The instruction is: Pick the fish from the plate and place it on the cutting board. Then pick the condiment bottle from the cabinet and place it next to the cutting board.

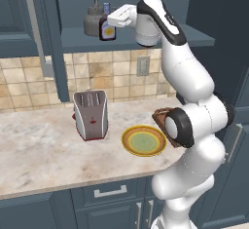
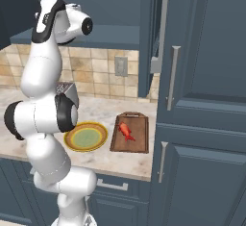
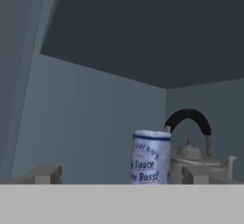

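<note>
a kitchen: marble counter (image 1: 39, 147), tiled backsplash (image 1: 107, 74), toaster (image 1: 90, 114), blue-grey wall cabinet (image 1: 73, 9), kettle (image 3: 200, 158).

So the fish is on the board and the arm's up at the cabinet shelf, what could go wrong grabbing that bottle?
1. The kettle stands close behind the condiment bottle, so a deep reach could bump it.
2. In the hand view the bottle sits right of centre between the fingers, so closing may push or tip the slim bottle rather than grip it.
3. The fish covers the middle of the cutting board, and the plate lies beside it, leaving little room to set the bottle down.
</note>
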Robot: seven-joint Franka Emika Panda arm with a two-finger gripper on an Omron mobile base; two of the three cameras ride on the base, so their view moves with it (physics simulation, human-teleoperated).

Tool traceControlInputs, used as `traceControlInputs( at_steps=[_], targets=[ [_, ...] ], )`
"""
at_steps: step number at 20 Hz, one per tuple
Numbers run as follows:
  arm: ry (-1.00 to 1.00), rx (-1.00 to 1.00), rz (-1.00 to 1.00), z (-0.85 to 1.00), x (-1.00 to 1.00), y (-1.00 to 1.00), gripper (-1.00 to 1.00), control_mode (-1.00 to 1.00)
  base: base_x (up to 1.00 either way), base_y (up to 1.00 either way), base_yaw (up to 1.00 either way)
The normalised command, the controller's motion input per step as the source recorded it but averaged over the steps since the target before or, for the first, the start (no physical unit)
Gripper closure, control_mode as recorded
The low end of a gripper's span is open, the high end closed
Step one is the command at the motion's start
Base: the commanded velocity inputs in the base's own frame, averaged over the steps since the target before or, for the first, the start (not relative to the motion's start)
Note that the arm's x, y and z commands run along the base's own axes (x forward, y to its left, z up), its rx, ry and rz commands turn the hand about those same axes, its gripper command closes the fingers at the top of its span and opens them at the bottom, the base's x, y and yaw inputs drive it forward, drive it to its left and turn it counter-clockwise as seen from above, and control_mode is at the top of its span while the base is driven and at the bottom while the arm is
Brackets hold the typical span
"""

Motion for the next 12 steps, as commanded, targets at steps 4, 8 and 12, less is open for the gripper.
traceControlInputs(
  at_steps=[4,8,12],
  targets=[
    [0.0,0.0,0.0,-0.01,0.14,0.0,-1.0,-1.0,0.0,0.0,0.0],
    [0.01,0.0,0.0,-0.04,0.14,0.04,-1.0,-1.0,0.0,0.0,0.0],
    [0.01,0.0,0.0,-0.06,0.12,0.08,-1.0,-1.0,0.0,0.0,0.0]
  ],
)
